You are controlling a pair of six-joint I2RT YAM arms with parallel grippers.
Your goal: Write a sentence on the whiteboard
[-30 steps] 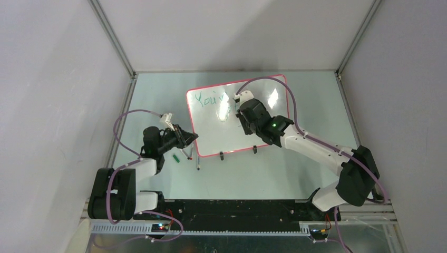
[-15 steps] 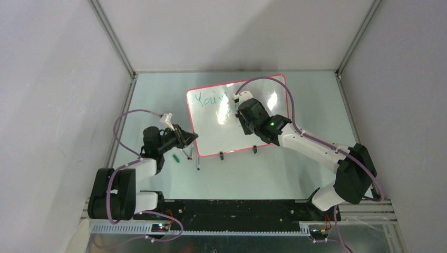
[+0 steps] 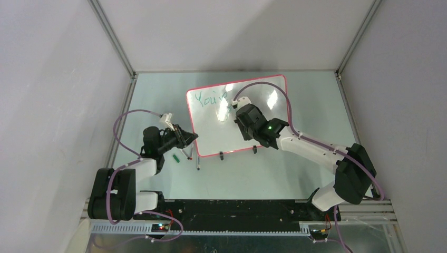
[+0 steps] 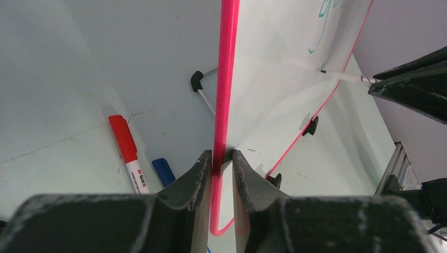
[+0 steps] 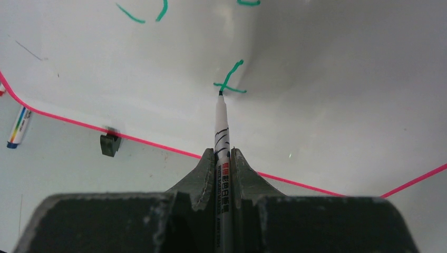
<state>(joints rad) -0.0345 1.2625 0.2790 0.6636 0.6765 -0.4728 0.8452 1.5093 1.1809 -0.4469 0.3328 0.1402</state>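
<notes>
Green-inked marker (image 5: 222, 126) pinched by right end effector (image 5: 222, 154) touches whiteboard (image 5: 337, 79) (left end effector (image 4: 222, 156) clamps it)

A red marker (image 4: 126, 150) lies near a black-capped pen (image 4: 196, 81).

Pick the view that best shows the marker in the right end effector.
Right wrist: the marker runs out of the right end effector, tip on a green stroke on the whiteboard. Left wrist shows it distant and thin; from the top it is too small to tell.
</notes>
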